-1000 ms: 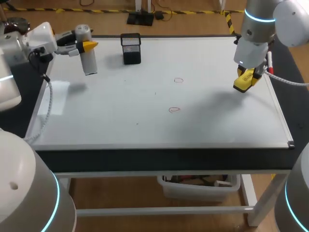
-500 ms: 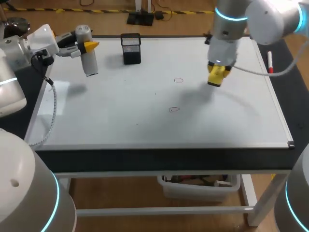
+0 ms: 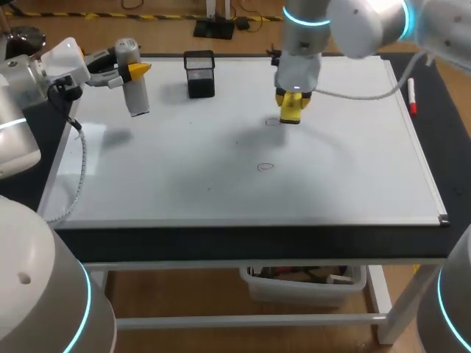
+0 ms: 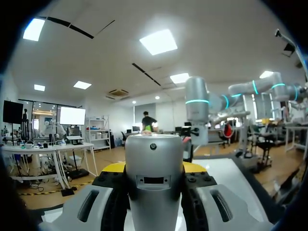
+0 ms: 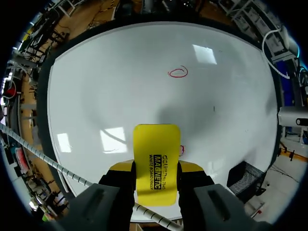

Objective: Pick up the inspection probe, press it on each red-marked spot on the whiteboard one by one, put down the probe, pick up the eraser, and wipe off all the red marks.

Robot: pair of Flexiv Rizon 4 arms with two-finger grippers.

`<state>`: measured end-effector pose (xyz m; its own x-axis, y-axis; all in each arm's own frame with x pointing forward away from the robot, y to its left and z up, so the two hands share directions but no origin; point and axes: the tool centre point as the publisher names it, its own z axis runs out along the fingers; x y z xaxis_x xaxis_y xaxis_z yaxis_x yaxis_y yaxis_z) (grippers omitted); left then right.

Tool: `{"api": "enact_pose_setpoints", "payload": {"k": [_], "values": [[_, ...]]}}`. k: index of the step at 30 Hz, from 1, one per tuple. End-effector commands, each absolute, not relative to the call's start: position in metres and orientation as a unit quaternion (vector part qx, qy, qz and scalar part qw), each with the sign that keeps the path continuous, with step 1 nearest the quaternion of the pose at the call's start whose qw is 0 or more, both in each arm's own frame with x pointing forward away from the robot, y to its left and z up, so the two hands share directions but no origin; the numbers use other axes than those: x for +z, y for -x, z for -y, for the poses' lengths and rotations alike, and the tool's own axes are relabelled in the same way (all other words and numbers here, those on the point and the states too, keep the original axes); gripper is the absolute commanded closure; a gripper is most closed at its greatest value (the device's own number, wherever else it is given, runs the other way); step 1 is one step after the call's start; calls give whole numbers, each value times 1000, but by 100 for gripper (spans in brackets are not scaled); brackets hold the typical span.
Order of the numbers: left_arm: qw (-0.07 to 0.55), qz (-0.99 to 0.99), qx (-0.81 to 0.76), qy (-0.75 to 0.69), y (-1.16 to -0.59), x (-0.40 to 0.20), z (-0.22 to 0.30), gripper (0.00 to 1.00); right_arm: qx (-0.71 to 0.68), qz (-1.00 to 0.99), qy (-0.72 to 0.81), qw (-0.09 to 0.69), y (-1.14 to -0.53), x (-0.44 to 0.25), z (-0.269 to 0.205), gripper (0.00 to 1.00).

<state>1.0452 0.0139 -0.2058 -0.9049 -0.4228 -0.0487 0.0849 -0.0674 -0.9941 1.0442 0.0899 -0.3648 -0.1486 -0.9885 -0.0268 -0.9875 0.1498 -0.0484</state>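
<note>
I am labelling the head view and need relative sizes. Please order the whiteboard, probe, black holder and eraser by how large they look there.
1. Whiteboard, by far.
2. Probe, slightly larger than the holder; it seems lifted nearer the camera, so this pair is unsure.
3. Eraser, smallest.

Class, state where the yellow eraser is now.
Head view: the eraser is gripped by the right end effector, at the far red mark, right of the black mesh holder.

We count one whiteboard (image 3: 353,169). Red marks (image 3: 266,167) on whiteboard: we make it two. One inspection probe (image 3: 137,95). One eraser (image 3: 292,105), yellow. One black mesh holder (image 3: 199,73) at whiteboard's far edge. One marker pen (image 3: 411,97) beside whiteboard's right edge.
</note>
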Motion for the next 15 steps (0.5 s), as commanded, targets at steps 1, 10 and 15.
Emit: {"api": "enact_pose_setpoints", "payload": {"k": [1,10,15], "values": [[178,-659,-720,127,-1045,-206,-13,100,-24,-744,668,6,-1052,-374,-112,100],[178,-659,-720,127,-1045,-206,-13,100,-23,-719,694,10,-1041,-389,-147,100],[178,-659,-720,127,-1045,-206,-13,100,-22,-713,701,6,-1035,-400,-153,100]]}}
